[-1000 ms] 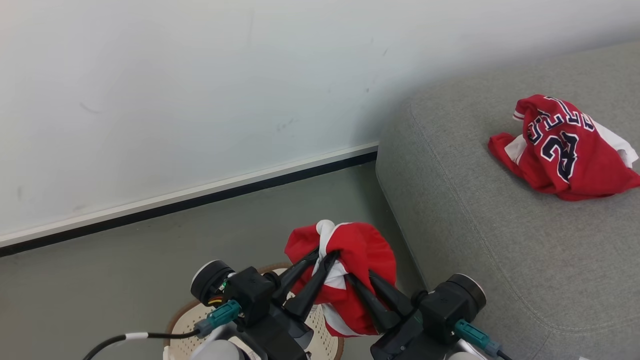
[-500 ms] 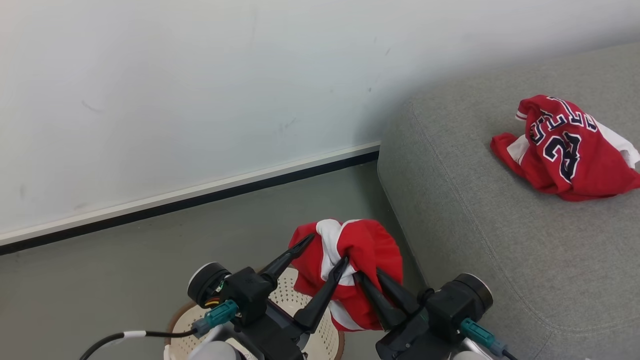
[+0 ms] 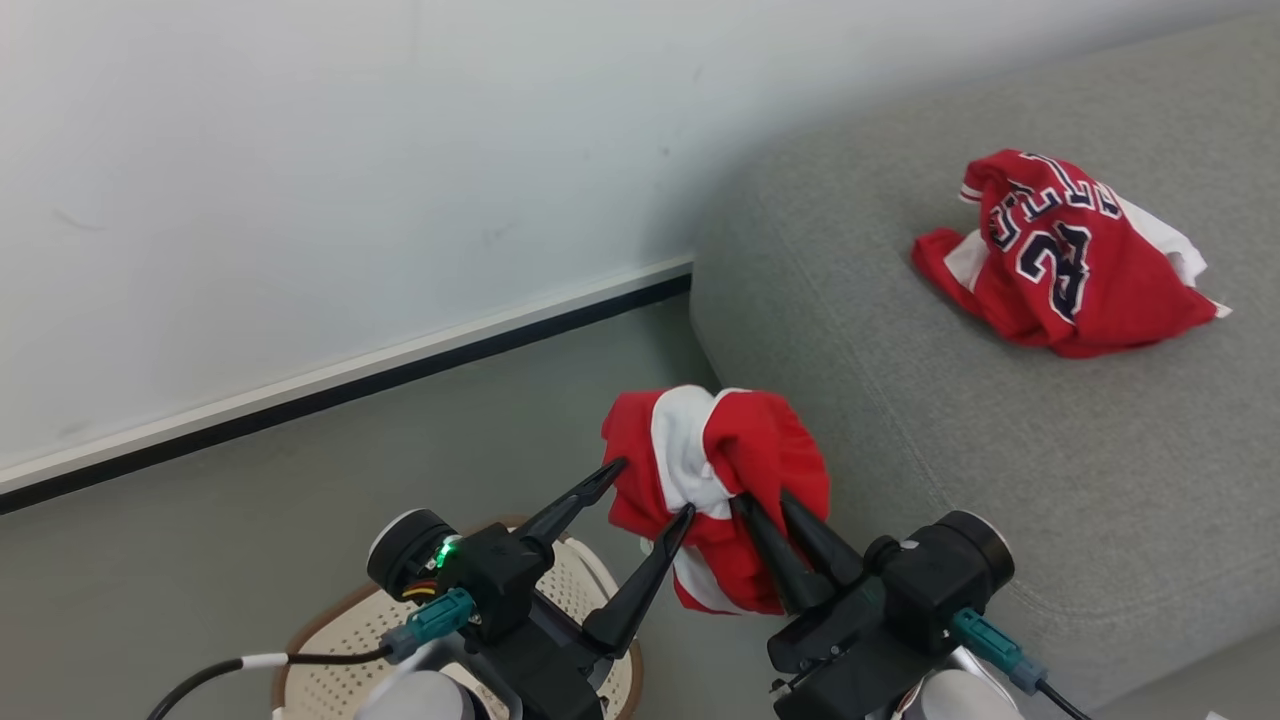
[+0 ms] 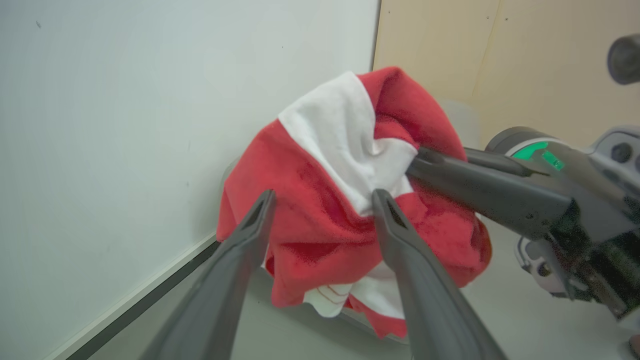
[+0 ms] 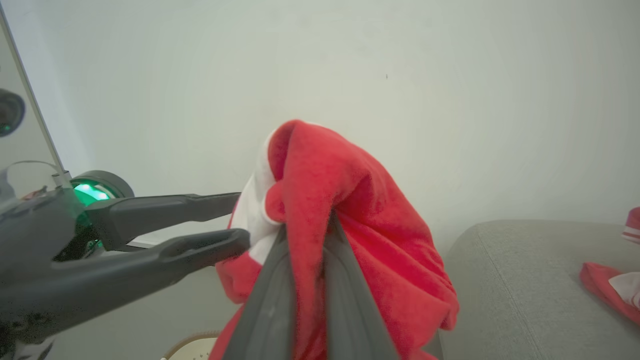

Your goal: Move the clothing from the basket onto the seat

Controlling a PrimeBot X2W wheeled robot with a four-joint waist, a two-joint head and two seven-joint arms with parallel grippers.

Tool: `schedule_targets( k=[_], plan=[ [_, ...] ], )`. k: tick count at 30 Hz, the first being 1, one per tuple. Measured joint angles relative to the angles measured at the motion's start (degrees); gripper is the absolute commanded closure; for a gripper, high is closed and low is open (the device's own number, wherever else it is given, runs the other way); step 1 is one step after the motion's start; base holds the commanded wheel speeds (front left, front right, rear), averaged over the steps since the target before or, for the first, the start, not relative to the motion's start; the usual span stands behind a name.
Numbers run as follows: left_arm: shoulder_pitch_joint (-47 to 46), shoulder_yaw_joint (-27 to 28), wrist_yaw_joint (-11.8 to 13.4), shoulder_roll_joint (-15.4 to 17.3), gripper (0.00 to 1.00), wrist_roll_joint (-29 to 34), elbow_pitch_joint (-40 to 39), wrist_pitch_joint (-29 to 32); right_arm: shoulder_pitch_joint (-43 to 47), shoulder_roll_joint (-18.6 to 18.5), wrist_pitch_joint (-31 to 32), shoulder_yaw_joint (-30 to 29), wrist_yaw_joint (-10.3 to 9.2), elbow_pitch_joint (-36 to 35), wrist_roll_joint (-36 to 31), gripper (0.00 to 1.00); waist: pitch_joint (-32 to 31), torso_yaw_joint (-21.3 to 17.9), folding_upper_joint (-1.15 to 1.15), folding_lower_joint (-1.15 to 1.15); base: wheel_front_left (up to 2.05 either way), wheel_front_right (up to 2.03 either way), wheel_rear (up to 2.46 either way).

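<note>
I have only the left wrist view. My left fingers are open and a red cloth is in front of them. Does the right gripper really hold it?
Observer: Yes. In the right wrist view the right gripper is shut, with the red garment pinched between its two fingers.
Operator: I see no seat here. Where is it?
Observer: In the head view the grey seat is on the robot's right. The garment appears to hang over the floor beside its edge, not yet over it.
Operator: Is anything lying on the seat?
Observer: Yes, one crumpled red jersey with the number 24 lies on it.
</note>
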Motion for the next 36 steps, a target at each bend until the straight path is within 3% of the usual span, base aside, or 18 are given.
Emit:
schedule_targets(
  k=[22, 36],
  plan=[
    [-3.0, -1.9, -0.8, 3.0, 0.0, 0.4, -2.4, 3.1, 1.7, 3.2, 0.0, -9.1, 0.0, -4.1, -3.6, 1.0, 5.3, -13.2, 0.0, -0.01, 0.0, 0.0, 0.0],
    [-7.9, -6.4, -2.7, 3.0, 0.0, -0.8, -1.0, 4.0, 6.5, 6.4, 0.0, -16.4, 0.0, -8.3, -7.1, 1.0, 9.6, -16.2, 0.0, 0.0, 0.0, 0.0, 0.0]
  ],
)
